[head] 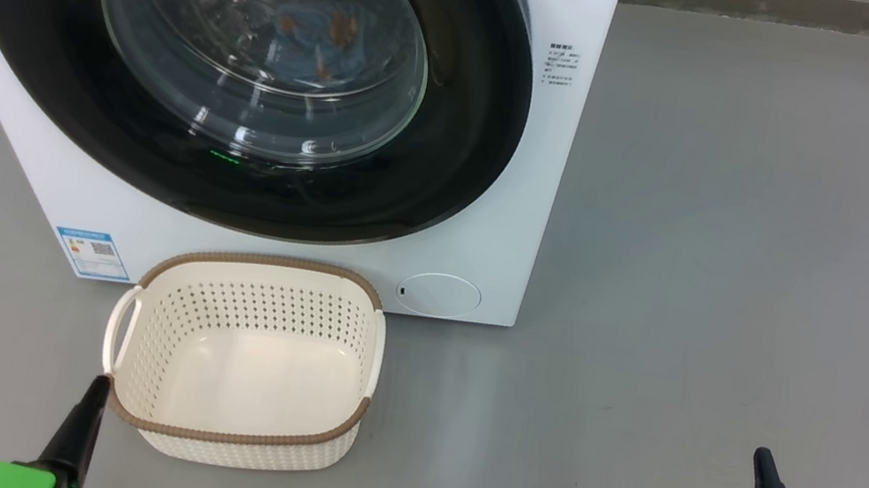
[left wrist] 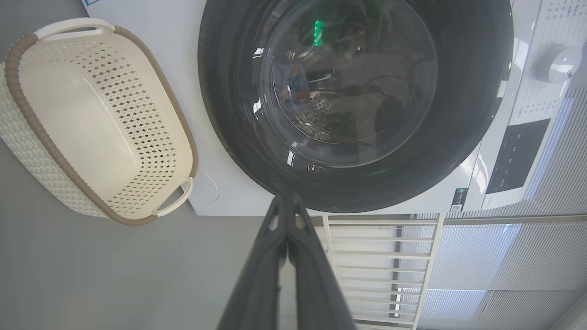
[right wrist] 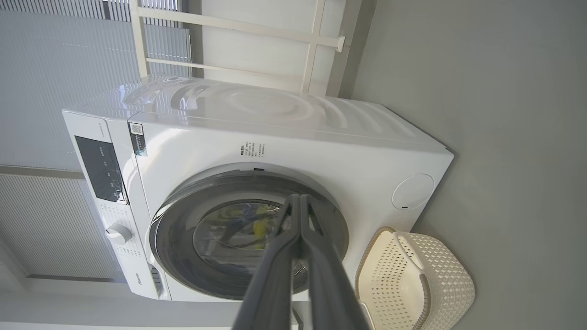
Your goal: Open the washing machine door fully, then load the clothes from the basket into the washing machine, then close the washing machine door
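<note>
Two grippers sit low, left gripper (head: 98,389) and right gripper (head: 762,463), dark fingers pinched together on nothing. The round black-rimmed glass door (head: 34,30) stands shut up ahead, nearer the left one. Blue clothes (head: 315,35) lie behind it; the cream plastic basket (head: 235,434) is bare.

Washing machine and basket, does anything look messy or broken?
Nothing stands out. The washing machine door looks shut flat against the washing machine. The clothes lie inside behind the glass. The basket stands upright and empty on the floor. I see no spill or damage.
</note>
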`<state>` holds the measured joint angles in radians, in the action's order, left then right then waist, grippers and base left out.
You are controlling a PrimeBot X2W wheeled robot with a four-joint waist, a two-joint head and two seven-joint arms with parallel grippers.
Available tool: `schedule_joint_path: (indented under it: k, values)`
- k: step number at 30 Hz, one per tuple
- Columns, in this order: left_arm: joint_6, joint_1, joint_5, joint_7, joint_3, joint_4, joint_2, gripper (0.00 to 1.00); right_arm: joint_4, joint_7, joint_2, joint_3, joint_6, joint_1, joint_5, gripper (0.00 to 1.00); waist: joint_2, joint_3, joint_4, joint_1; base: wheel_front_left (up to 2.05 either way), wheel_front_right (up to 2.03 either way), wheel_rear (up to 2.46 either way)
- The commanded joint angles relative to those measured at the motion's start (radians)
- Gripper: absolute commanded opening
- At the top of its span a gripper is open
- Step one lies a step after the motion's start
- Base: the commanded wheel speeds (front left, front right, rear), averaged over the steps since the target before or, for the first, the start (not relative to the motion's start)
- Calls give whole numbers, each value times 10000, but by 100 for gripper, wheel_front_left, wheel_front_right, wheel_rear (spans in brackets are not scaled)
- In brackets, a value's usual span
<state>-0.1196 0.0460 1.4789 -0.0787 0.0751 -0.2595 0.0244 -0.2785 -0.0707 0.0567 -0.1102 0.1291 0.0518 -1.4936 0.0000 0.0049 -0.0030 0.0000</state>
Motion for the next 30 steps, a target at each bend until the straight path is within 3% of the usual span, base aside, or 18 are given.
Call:
schedule_joint_path:
  k: [1, 10, 30]
  values:
    - [-82, 461, 331, -95, 335, 184, 233, 0, 317, -106, 23, 147, 16, 505, -318, 0, 0, -3, 5, 0, 0, 0, 0]
    - [-111, 621, 1299, -343, 385, 141, 258, 0, 342, -362, -2, 43, 16, 553, -1215, 0, 0, -19, 30, 0, 0, 0, 0]
    - [-111, 621, 1300, -343, 385, 142, 258, 0, 341, -380, -18, 21, 16, 555, -1196, 0, 0, -18, 30, 0, 0, 0, 0]
